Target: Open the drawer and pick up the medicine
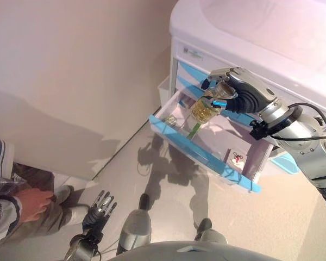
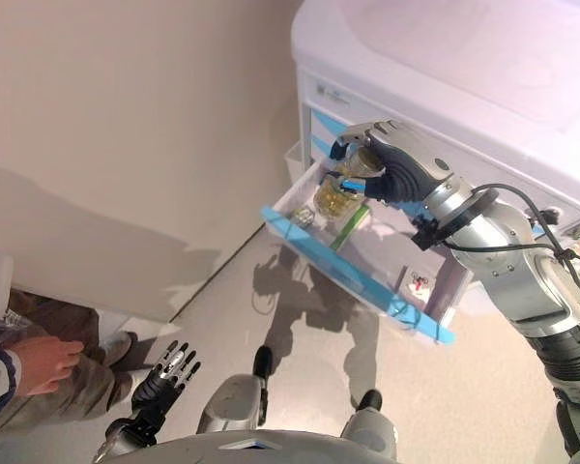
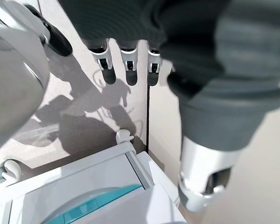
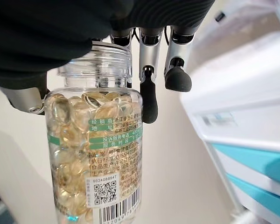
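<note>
Right hand (image 1: 244,95) sits in the upper right of the head views, over the open drawer (image 1: 206,142), fingers and thumb curled round the medicine bottle (image 1: 206,109). The bottle is clear plastic, full of yellow softgel capsules, with a white and green label. It is lifted clear of the drawer floor, hanging above the drawer's left half, just in front of the cabinet face. In the right wrist view the bottle (image 4: 95,154) fills the left half of the frame, its neck up by the dark cover, with two dark-tipped fingers (image 4: 149,100) beside it not touching the label.

The drawer is pulled out of the white cabinet (image 1: 250,32), blue front edge (image 1: 195,149) running diagonally from mid-frame to lower right. Inside: a small item (image 1: 173,120) at the left end, a green strip (image 1: 194,130) lying under the bottle, and a small white packet with red print (image 1: 238,159) near the right end. More blue-fronted drawers above it are closed.

Left hand (image 1: 100,209) is at the lower left, well apart from the cabinet, over the floor (image 1: 168,190), fingers straight and spread, holding nothing. The left wrist view shows its fingertips (image 3: 129,74) extended, pointing at the floor.

A person is at the lower left edge in a plaid sleeve (image 1: 0,204), hand (image 1: 32,202) resting on a knee, near the robot's left hand but not touching it.
</note>
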Robot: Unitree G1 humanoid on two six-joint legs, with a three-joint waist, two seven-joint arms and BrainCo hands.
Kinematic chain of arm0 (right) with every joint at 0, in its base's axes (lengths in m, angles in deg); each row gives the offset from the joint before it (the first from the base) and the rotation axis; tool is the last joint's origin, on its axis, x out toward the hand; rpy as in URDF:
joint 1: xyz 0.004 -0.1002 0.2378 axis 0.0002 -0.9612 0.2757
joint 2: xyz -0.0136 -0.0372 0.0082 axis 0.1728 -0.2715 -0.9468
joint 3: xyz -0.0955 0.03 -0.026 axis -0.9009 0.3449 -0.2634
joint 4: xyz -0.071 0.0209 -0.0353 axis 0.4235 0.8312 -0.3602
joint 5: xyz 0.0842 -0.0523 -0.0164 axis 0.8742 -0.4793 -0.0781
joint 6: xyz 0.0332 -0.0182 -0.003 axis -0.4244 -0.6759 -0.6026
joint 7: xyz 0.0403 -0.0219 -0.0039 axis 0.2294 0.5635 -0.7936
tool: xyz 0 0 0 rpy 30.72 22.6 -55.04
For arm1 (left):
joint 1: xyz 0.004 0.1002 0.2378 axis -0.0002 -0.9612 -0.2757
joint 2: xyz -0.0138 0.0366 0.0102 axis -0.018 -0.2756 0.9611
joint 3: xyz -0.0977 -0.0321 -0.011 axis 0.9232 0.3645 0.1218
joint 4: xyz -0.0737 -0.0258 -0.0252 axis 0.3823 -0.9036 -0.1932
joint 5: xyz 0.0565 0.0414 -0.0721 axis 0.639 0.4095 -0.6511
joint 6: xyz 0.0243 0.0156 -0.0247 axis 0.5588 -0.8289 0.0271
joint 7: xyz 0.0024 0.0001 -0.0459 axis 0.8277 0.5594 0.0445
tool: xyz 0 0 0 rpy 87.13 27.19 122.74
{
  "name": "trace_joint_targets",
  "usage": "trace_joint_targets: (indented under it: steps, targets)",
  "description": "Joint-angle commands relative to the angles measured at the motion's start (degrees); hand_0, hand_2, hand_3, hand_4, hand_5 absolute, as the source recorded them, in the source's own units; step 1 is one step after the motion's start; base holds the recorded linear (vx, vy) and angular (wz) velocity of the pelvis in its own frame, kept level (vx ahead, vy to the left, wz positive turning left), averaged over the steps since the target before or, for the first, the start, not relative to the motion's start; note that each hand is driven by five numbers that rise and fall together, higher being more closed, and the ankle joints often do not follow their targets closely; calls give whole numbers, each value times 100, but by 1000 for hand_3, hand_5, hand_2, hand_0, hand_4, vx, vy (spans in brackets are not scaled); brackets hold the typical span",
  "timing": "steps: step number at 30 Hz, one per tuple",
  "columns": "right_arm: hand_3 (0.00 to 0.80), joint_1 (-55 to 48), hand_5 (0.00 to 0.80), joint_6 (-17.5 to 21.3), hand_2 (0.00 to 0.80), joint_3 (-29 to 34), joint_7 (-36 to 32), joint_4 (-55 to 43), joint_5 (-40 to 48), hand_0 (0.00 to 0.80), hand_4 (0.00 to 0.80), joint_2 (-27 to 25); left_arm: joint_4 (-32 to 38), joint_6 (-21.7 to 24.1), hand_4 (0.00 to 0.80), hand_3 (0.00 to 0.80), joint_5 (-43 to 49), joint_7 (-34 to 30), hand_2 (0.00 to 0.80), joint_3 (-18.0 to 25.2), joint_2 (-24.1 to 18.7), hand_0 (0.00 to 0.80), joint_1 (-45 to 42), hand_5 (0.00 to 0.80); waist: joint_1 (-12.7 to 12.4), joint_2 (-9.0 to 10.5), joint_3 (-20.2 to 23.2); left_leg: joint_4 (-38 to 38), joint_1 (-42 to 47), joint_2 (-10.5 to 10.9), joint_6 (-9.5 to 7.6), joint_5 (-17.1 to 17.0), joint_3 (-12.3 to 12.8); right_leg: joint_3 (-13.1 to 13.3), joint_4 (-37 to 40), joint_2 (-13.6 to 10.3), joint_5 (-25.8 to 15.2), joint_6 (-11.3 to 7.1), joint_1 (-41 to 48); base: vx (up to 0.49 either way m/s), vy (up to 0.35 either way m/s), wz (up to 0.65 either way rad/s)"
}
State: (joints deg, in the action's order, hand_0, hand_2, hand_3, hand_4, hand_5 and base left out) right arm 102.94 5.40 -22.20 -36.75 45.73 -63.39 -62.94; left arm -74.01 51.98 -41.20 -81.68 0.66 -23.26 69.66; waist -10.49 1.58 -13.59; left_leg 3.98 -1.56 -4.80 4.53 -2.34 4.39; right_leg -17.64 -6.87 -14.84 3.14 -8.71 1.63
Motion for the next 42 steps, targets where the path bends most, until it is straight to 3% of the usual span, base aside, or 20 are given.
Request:
trace_joint_targets:
  steps: [1,8,14,21,30,33,38,42]
  targets:
    - [800,558,800,-143,800,292,240,-127,688,800,800,-325,-2,43,0,0,294,45,0,-7,-130,0,-195,0,-54,50,308,43,336,-279,-16,296,-109,9,187,-41,-493,-39,40,61,-24,-5]
    - [800,1587,800,-765,800,249,502,825,1509,800,800,-663,-146,-58,0,0,390,51,0,67,-222,0,-213,0,-146,156,458,-17,502,-288,-3,316,-128,-31,295,-2,-488,-12,242,61,-25,-3]
    - [800,2374,800,-1104,800,-1,927,1740,1525,800,800,-948,-198,-168,0,0,466,59,0,104,-321,0,-256,0,-233,208,507,-54,616,-282,-9,334,-185,-98,342,10,-480,-3,382,48,-15,3]
    - [800,3677,800,-1610,800,-866,1248,3356,1691,800,800,-1384,-235,-295,0,0,429,145,0,121,-499,0,-266,0,-335,268,588,-121,715,-266,-9,327,-262,-143,385,7,-488,3,484,28,-1,3]
    - [800,5440,800,-1890,800,-2466,1130,5282,1647,800,800,-1659,-291,-485,0,0,339,263,0,127,-735,0,-216,0,-484,288,653,-190,754,-255,6,292,-362,-248,404,-19,-507,3,540,26,-5,6]
    - [800,5741,800,-1925,800,-2876,906,5614,1249,800,800,-1687,-258,-542,0,0,370,286,0,138,-769,0,-222,0,-516,286,657,-198,754,-256,12,283,-391,-274,380,-36,-496,-1,537,21,-16,7]
    - [800,5781,800,-1808,800,-3369,454,5911,571,800,800,-1651,-166,-602,0,0,420,332,0,141,-785,0,-255,0,-578,246,643,-224,755,-261,9,260,-452,-329,354,-51,-470,3,549,4,-3,1]
    - [800,5351,800,-1740,800,-3275,310,6070,318,800,800,-1454,-181,-625,0,0,482,332,0,136,-760,0,-241,0,-617,190,612,-230,747,-262,5,243,-513,-363,316,-66,-443,9,552,-2,0,1]
